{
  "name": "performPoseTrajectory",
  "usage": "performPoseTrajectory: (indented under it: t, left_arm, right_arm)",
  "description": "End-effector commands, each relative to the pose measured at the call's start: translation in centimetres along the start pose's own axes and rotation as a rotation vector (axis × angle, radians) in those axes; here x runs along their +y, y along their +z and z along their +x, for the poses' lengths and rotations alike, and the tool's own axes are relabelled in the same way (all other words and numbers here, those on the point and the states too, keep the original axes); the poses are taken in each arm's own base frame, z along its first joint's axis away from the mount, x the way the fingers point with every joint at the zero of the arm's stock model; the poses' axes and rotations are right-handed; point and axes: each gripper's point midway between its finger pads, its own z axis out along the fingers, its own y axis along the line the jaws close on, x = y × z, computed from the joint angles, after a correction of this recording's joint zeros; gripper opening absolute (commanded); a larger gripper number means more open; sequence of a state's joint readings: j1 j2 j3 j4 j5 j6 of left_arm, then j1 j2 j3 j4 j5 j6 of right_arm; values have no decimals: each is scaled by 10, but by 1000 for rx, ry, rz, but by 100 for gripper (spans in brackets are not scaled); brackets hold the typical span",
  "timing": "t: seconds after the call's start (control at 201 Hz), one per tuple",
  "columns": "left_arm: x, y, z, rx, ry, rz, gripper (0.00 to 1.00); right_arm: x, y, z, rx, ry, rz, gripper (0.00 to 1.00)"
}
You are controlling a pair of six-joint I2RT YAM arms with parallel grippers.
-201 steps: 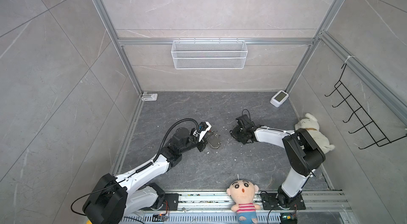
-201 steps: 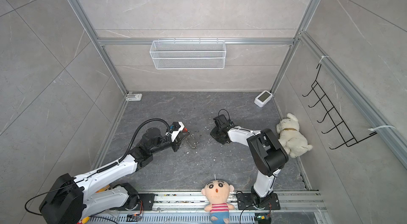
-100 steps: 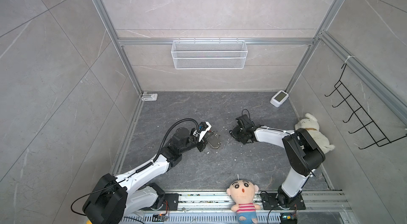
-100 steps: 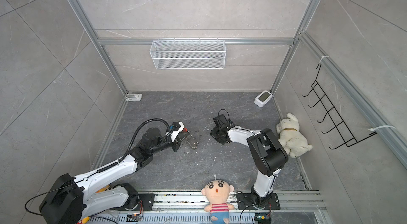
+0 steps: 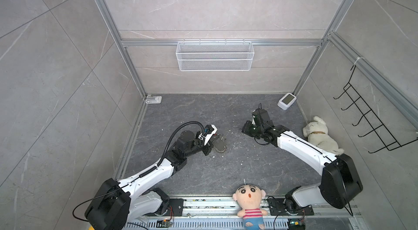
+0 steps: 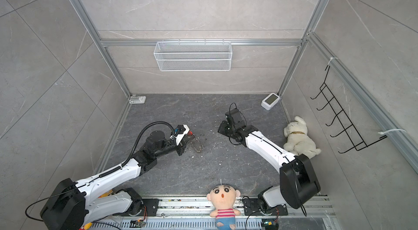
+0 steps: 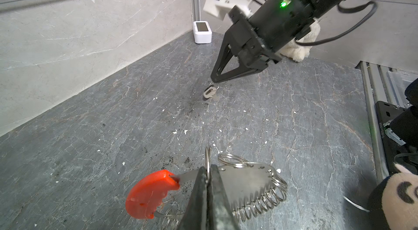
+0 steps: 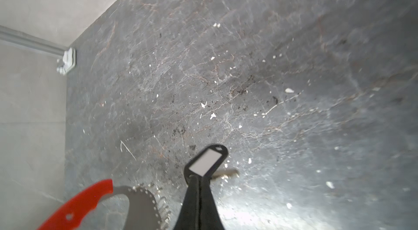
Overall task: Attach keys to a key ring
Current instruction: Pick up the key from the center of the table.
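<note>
Black jaws of the right gripper (image 8: 199, 181) are closed on the keys (image 8: 206, 160), a tag whose long axis runs on past the fingertips. It is held well apart from the key ring (image 7: 245, 179), which the left gripper (image 7: 207, 173), clamped tight, pinches, seemingly at its fringed metal edge.

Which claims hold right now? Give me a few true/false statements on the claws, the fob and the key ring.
1. The left claw is shut on the key ring. True.
2. The right claw is open and empty. False: it is shut on the black fob.
3. The fob is already threaded on the key ring. False: they are apart, one in each claw.
4. A white plush toy lies beside the right arm. True.
</note>
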State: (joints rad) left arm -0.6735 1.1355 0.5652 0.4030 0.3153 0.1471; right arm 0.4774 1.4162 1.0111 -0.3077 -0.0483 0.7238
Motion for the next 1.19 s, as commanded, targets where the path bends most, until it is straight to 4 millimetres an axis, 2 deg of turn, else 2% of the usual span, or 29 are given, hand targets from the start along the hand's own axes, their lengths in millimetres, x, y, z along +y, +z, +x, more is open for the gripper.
performPoseTrajectory:
  t: [0.0,0.174,0.329,0.463,0.657,0.926,1.19]
  left_arm:
    - [5,0,-44,-99,72,-5,0]
    - [10,8,-54,-73,126,-6,0]
    - [11,14,-60,-48,172,34,0]
    - [25,13,-64,-52,177,37,0]
    - [28,27,-63,-40,149,82,0]
    - [30,41,-49,6,174,106,0]
    - [25,50,-47,0,266,139,0]
  right_arm:
    - [20,-35,-1,17,-244,-76,0]
    - [27,-62,3,37,-447,-109,0]
    - [44,-87,11,-2,-519,-237,0]
    - [43,-103,16,-30,-559,-265,0]
    - [51,-107,29,11,-558,-342,0]
    - [71,-113,24,22,-564,-421,0]
    - [91,-110,27,90,-548,-504,0]
